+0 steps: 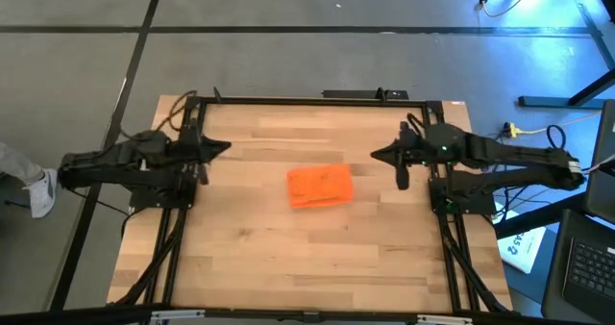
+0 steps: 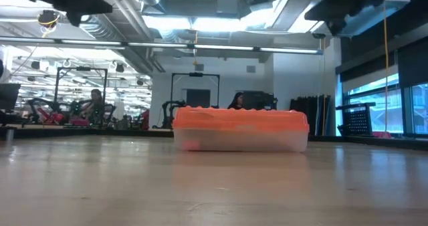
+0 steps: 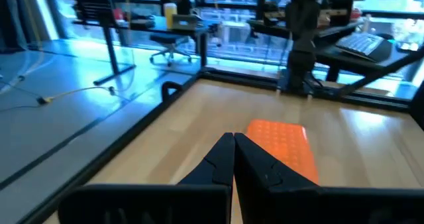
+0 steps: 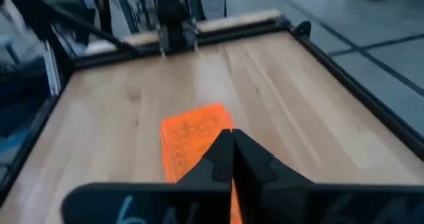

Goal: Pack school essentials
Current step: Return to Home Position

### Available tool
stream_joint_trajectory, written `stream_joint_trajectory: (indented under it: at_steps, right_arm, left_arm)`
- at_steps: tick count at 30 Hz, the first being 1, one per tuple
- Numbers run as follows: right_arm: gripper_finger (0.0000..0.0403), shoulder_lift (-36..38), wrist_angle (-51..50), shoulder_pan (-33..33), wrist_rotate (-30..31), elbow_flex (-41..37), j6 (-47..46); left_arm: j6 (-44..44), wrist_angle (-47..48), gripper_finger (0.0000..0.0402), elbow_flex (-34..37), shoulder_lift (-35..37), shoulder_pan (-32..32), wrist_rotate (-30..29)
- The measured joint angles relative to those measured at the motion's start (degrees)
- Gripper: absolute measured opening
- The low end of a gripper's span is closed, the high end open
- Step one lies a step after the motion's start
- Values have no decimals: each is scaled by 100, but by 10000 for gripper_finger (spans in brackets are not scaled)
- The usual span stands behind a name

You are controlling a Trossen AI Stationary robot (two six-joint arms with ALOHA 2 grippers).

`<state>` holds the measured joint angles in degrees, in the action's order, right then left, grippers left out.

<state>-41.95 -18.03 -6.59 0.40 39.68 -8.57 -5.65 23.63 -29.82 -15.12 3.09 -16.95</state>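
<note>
Orange-lidded box (image 1: 320,187) lies between left claw (image 1: 227,147) and right claw (image 1: 375,155), both pressed together.

You're in an open robotics lab: beyond the tabletop (image 2: 214,186) stand a metal rig frame (image 2: 195,74), exposed ceiling pipes (image 2: 221,47), a seated person (image 2: 95,100) and an office chair (image 3: 173,50).

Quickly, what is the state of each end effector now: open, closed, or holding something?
Left end effector: closed, holding nothing, raised over the left side of the table.
Right end effector: closed, holding nothing, raised over its right side.
</note>
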Motion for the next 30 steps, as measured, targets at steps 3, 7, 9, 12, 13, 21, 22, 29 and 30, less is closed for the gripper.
stream_joint_trajectory:
  at_steps: [3,7,9,12,13,21,22,29,30]
  right_arm:
    - [1,594,505,0,5,-628,-116]
    - [2,1298,1096,-7,15,-1305,-193]
    - [2,1627,1203,-7,13,-1561,-197]
    - [2,2085,1359,-7,8,-1867,-184]
    - [2,2244,1360,-7,4,-1953,-178]
    - [2,3519,1412,-15,119,-2580,-172]
    - [2,3687,1406,-15,136,-2656,-169]
    - [2,4144,1514,-15,170,-3104,-145]
    - [2,4125,1577,-19,192,-3136,-146]
  left_arm:
    - [-3,421,0,4,520,0,-146]
    - [-32,695,0,7,1116,0,-185]
    - [-38,774,0,4,1412,0,-199]
    - [-30,898,0,5,1481,0,-306]
    - [-4,962,0,20,1494,0,-332]
    - [22,836,0,149,1496,0,-310]
    - [21,840,0,157,1496,0,-308]
    - [15,834,0,160,1496,-3,-210]
    - [-2,830,0,160,1496,-4,-195]
